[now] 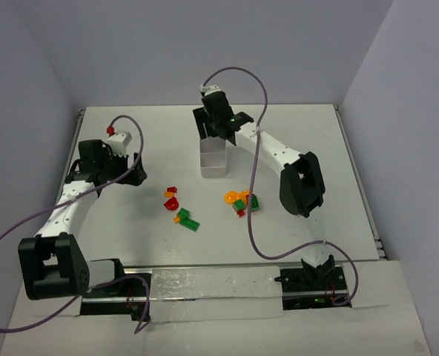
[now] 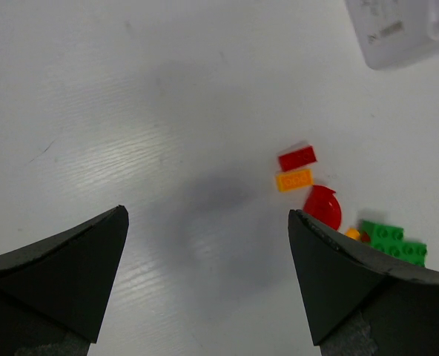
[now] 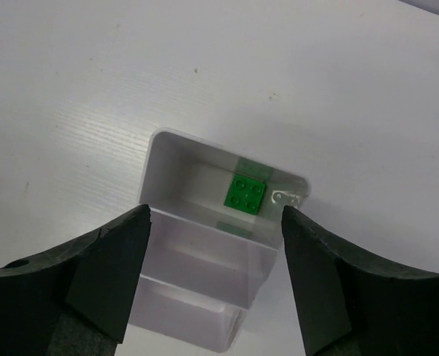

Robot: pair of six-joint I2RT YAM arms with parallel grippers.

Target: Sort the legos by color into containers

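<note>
Your right tool (image 3: 213, 215) stands parted and empty over the white tray (image 3: 154, 159), apparently to leave the green brick (image 3: 245, 194) in its end compartment (image 3: 197, 174); your left tool (image 2: 208, 215) hovers open, ready beside unsorted legos (image 2: 322, 208).

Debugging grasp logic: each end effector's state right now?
Left end effector: open, empty.
Right end effector: open, empty, over the white tray; a green lego brick lies in its end compartment.

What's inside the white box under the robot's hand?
One green lego sits in the end compartment of the white tray. The other two compartments look empty where visible, but the fingers of the right gripper cover their edges.
</note>
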